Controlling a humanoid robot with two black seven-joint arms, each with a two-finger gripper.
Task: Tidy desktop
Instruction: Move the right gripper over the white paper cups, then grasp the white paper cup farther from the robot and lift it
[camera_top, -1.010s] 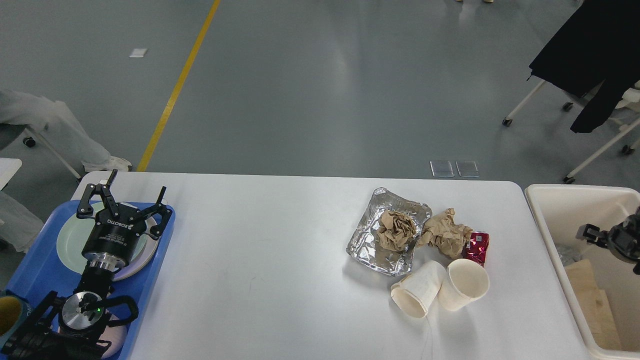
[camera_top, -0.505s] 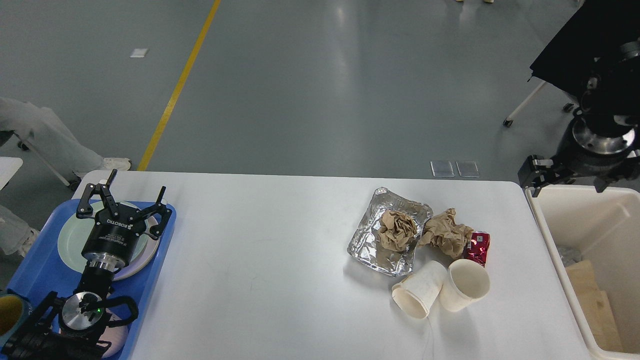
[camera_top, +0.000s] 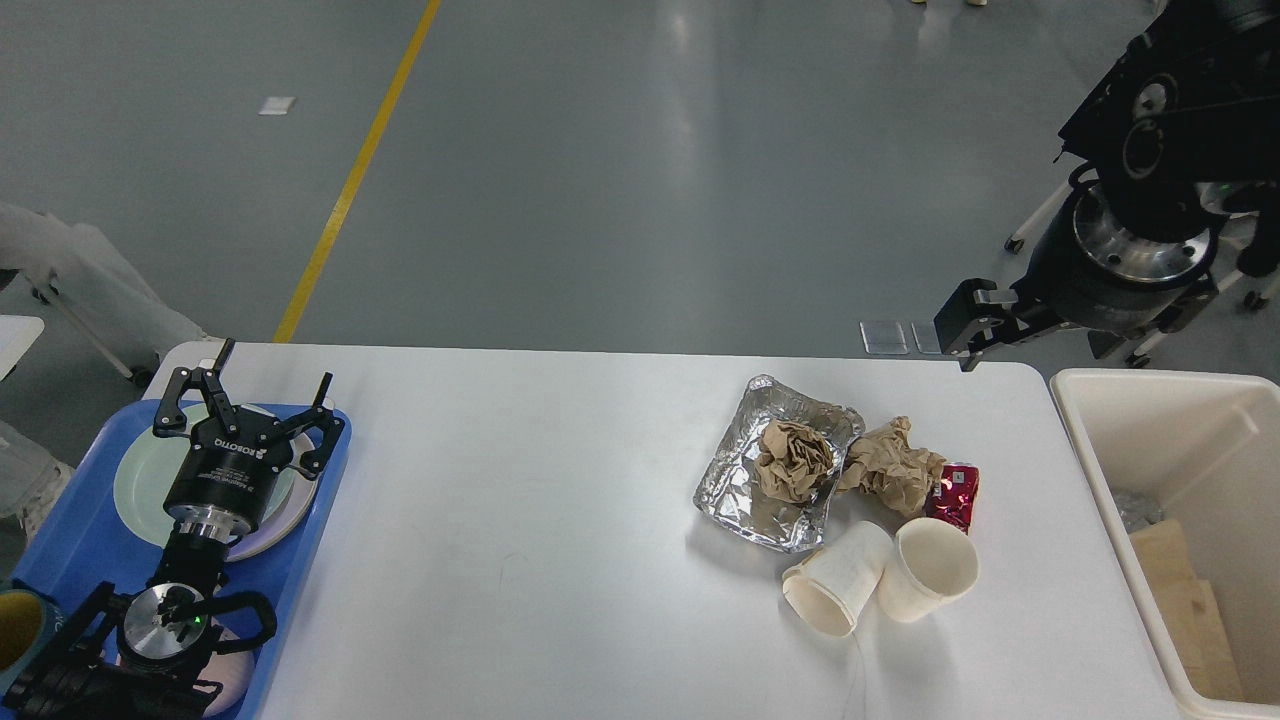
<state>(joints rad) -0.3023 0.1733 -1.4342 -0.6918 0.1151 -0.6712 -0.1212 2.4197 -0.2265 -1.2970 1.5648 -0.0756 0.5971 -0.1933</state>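
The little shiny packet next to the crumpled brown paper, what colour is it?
The small shiny packet is red, seen best in the head view, lying on the white desktop.

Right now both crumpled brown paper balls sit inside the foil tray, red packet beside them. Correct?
Not quite. The head view shows only one crumpled brown paper ball inside the foil tray; the other paper ball lies on the desktop beside the tray. The red packet is beside it, as you said.

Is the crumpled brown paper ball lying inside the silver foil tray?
Yes, one crumpled brown paper ball lies inside the silver foil tray.
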